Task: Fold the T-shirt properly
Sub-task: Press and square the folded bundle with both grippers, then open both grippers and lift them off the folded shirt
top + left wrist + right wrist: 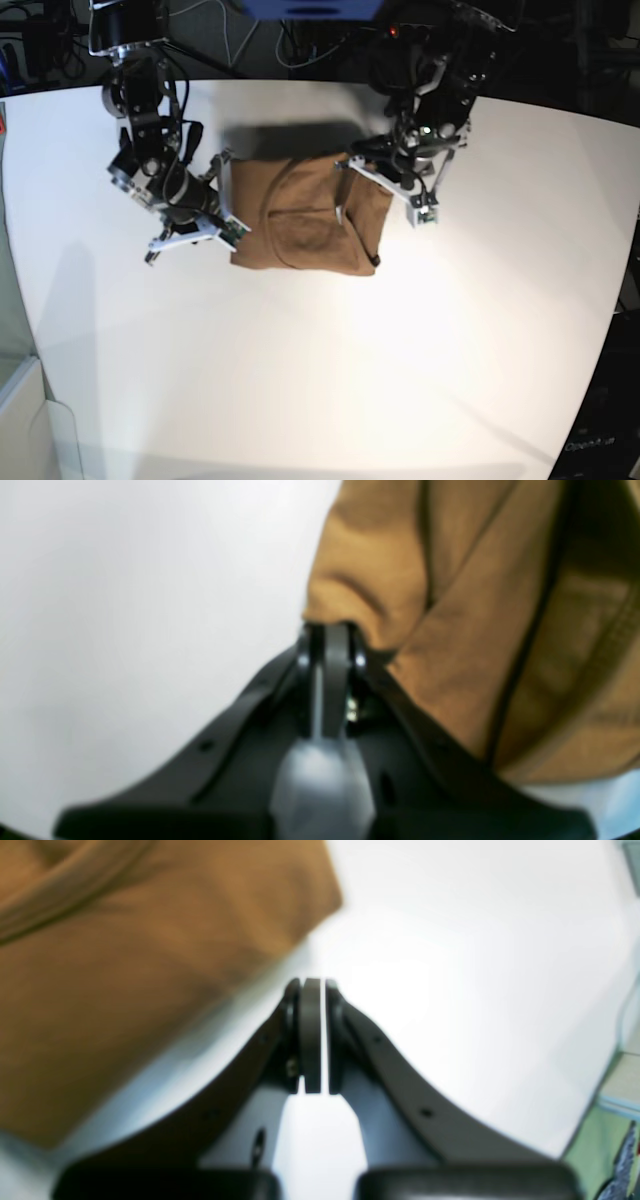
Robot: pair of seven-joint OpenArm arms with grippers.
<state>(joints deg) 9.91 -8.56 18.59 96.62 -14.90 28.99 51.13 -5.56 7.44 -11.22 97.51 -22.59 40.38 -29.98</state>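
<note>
The tan T-shirt lies folded into a rough rectangle in the middle of the white table. In the left wrist view my left gripper is shut on a bunched edge of the T-shirt; in the base view it is at the shirt's right edge. My right gripper has its fingers closed with only a thin slit and nothing between them, over bare table just beside the T-shirt. In the base view it is at the shirt's left edge.
The table's straight edge runs along the right. Cables and dark equipment stand behind the table. A pale bin or ledge sits at the lower left. Green floor and a light object show at the right wrist view's edge.
</note>
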